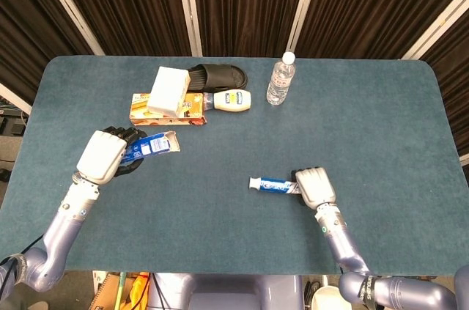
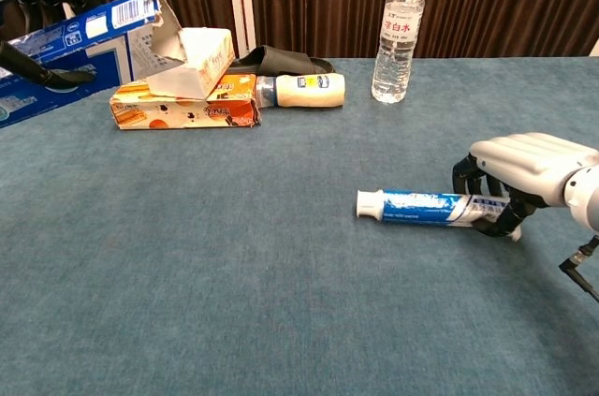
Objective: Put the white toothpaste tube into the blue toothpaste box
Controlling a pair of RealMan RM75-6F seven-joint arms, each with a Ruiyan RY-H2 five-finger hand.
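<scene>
Blue-green felt table (image 1: pixel 381 119), dark brown curtains (image 1: pixel 242 2), white posts (image 1: pixel 187 2)

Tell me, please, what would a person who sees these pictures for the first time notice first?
First, the right hand near the front right of the table, its fingers closed around the tail of the toothpaste tube, whose cap points left. Next, the left hand at the left side, which holds the blue toothpaste box with its open end toward the middle. At the back stand a water bottle and a small pile of other items.
</scene>
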